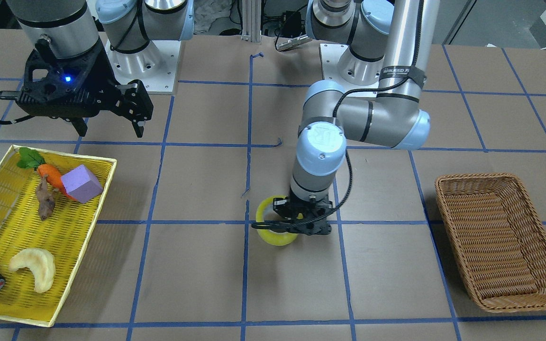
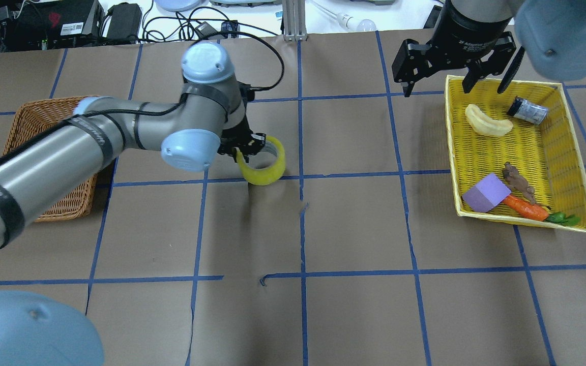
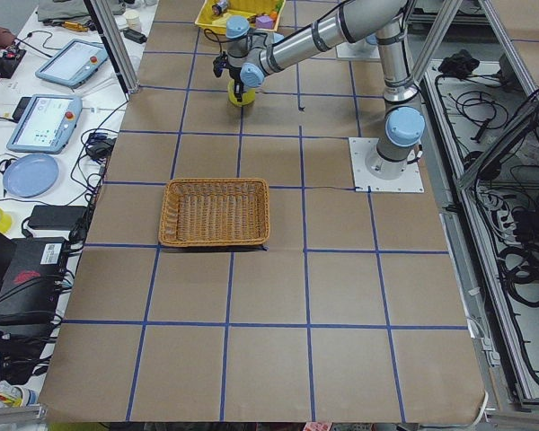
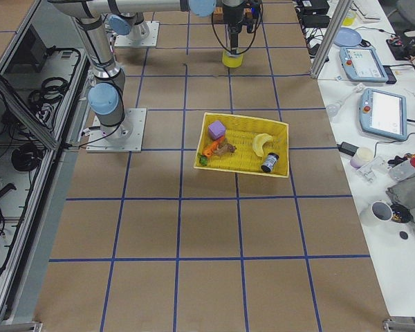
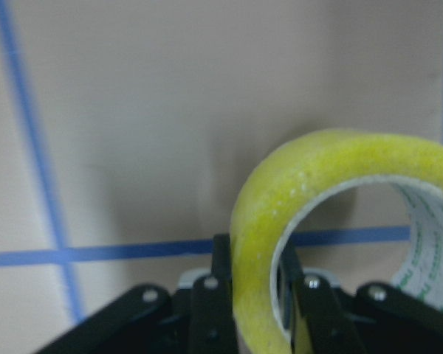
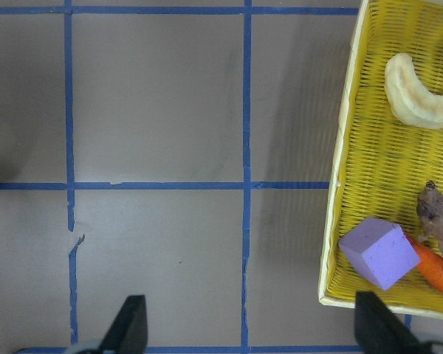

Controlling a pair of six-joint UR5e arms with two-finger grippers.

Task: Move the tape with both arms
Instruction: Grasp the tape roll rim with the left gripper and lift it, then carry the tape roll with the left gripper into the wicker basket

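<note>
Front-facing view: the left arm (image 1: 377, 118) is reaching out from its base, elbow bent and wrist pointing straight down. The left tool (image 1: 301, 222) is holding the tape (image 1: 277, 238), which is in the air near the middle of the surface (image 1: 197, 184). The right arm (image 1: 55, 28) is hovering near the yellow tray (image 1: 92, 246), with the right tool (image 1: 110, 127) spread and carrying nothing. Overhead view: the roll is hanging between the tray and the wicker basket (image 2: 23, 117), nearer the basket, and sticking out to one side of the left tool. Side views: these are showing the left arm stretching out over the roll, and in the right one the right arm too, too small for detail. Left wrist view: the tool is pinching the roll's wall, one finger outside the yellow, one inside the pale core. Right wrist view: the fingertips are standing wide apart with bare surface between them. Risk, as I am judging it: the hold is taking only a thin wall at one spot, with most of the roll hanging off-centre, so a quick swing toward the basket could be making it pivot or slide out — slick tape would be helping that along. A low carry could also be catching the basket rim.
</note>
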